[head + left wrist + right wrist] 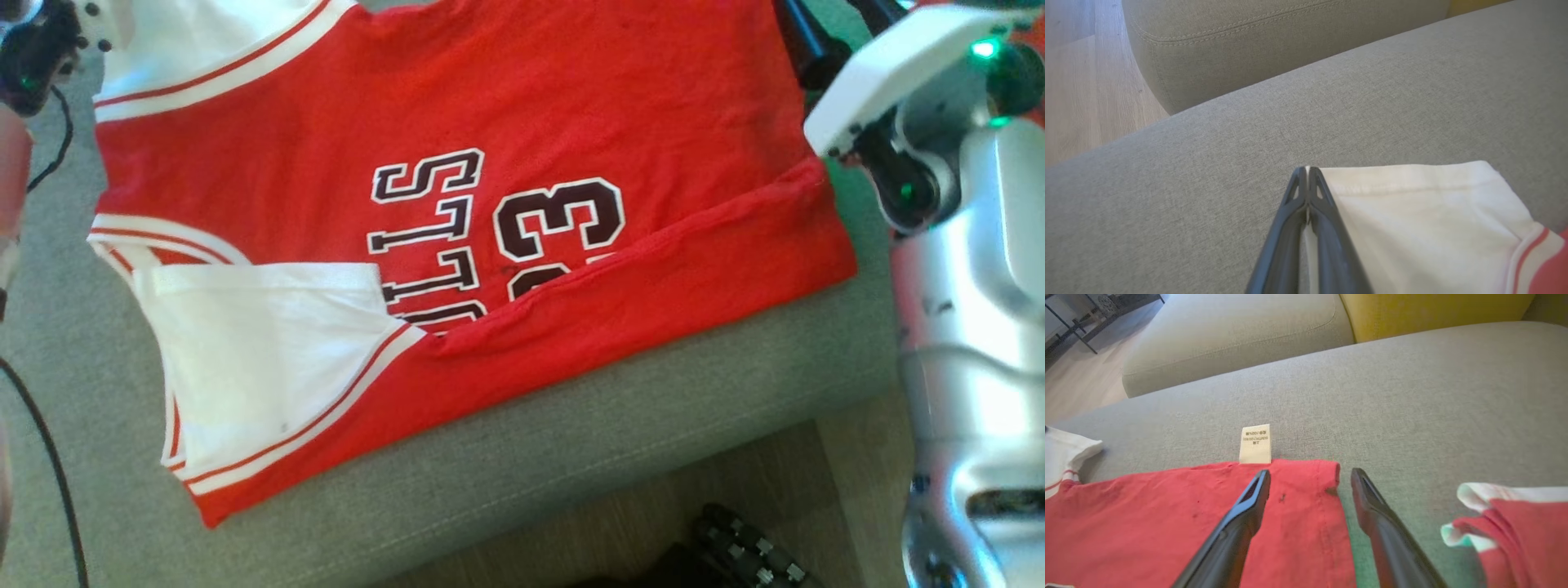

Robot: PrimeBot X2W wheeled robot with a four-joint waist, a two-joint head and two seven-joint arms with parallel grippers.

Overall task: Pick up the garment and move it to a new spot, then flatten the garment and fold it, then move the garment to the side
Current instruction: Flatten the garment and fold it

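The garment (522, 212), a red jersey with white sleeves and dark lettering and numbers, lies spread on a grey sofa cushion (571, 457). Its near hem is folded over in a red band. My left gripper (1307, 169) is shut on the corner of a white sleeve (1425, 220), and a sliver of white cloth shows between its fingers. My right gripper (1310, 479) is open and low over the jersey's red corner (1298, 522), one finger over the cloth and the other over bare cushion. A small white care label (1255, 444) sticks out just beyond the fingertips.
My silver right arm (971, 286) stands along the cushion's right edge. A bunch of red and white cloth (1506, 526) lies right of the right gripper. Beyond are a second grey cushion (1229, 335), a yellow cushion (1433, 310) and wooden floor (1081, 81). A black cable (49, 457) runs at left.
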